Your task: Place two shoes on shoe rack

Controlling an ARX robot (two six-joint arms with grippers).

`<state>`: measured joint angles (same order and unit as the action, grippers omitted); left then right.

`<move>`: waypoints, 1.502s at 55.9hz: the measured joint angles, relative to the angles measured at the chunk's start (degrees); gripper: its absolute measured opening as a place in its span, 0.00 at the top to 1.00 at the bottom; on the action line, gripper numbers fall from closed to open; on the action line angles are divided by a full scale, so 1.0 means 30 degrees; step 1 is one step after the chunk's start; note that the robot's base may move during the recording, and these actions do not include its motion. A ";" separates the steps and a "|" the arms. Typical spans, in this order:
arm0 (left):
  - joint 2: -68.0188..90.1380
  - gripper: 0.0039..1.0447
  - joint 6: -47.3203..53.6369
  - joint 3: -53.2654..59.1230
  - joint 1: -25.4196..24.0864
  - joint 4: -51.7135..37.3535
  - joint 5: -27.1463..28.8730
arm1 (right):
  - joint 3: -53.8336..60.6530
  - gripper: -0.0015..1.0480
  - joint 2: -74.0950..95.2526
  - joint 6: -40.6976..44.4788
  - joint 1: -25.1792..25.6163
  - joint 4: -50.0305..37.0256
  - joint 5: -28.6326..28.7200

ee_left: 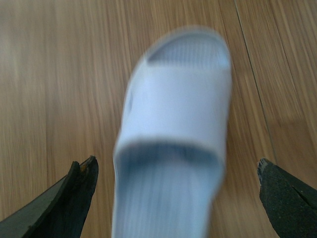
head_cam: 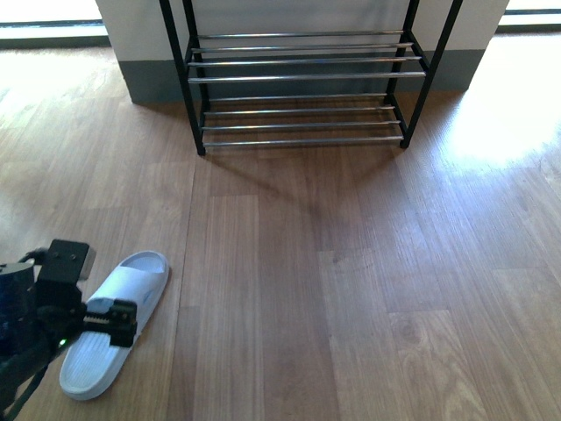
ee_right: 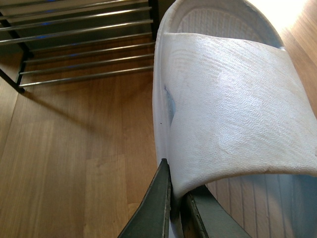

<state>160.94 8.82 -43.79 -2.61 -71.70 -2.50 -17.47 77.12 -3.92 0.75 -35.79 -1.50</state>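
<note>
Spread left pincer seemingly straddles the slide.

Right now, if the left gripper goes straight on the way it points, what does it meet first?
The pale blue slide, lying on the floor between the open fingers of the left gripper. How far off is unclear.

The shoe rack is running off the front view's top edge. The left gripper is covering the floor slide's middle, and that slide is showing blurred in the left wrist view. The held slide is overflowing the right wrist view's edges.
</note>
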 joint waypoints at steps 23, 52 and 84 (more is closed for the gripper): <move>-0.5166 0.09 -0.0160 0.2769 -0.0036 0.7337 0.1690 | 0.0007 0.98 0.0000 0.0000 0.0000 0.0000 0.0000; -0.5297 0.09 0.0976 0.2834 0.0124 0.5260 0.2856 | 0.0007 0.98 0.0000 -0.0007 0.0007 0.0000 0.0000; 0.1435 0.09 -0.0568 -0.4299 0.0248 0.6135 0.0699 | 0.0000 0.98 0.0000 0.0000 0.0007 0.0000 0.0000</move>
<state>165.25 7.11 -56.69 -1.87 -53.30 -0.40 -17.47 77.12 -3.92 0.78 -35.79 -1.50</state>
